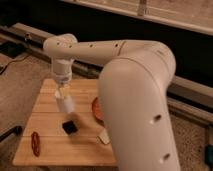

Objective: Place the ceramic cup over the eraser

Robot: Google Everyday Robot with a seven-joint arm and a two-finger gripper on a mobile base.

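Arm point(135, 95) housing, white and bulky, fills the right half of the view and hides the right side of the wooden surface point(50, 116), with its forearm reaching left and its wrist turned down over the far-left part of the surface. A reddish-brown bowl point(95, 108) sits near the middle of the surface, half hidden behind the arm. The gripper point(62, 93) points downward and is clenched on the ceramic cup point(67, 104), which is tilted just left of the bowl; its lower end is clear of the wood. A red elongated object point(35, 143) lies by the near-left corner. A cream-white slab point(104, 136) peeks out beside the arm towards the near edge. The eraser point(70, 127) lies uncovered just nearer than the cup.
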